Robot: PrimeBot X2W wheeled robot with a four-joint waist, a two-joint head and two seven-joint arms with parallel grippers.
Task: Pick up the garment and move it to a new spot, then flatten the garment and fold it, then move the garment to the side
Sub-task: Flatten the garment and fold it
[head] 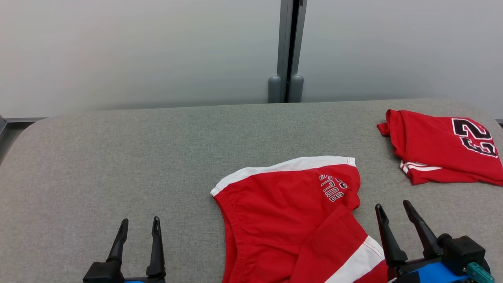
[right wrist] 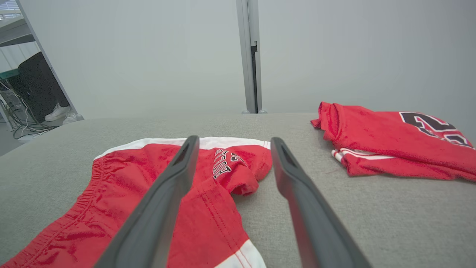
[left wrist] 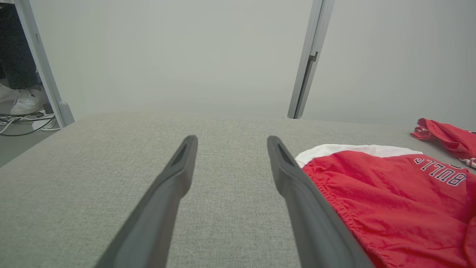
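Red shorts [head: 283, 208] lying rumpled at centre, flattening and folding seemingly yet to come.

Nearest, two grippers, left gripper [head: 140, 219] and right gripper [head: 392, 203], both spread wide, holding nothing; just beyond, nearer the right one, one pair of shorts on the grey table [head: 118, 157], one leg flopped across; farthest, at the right edge, one red jersey [head: 440, 149], apparently folded and set aside already.
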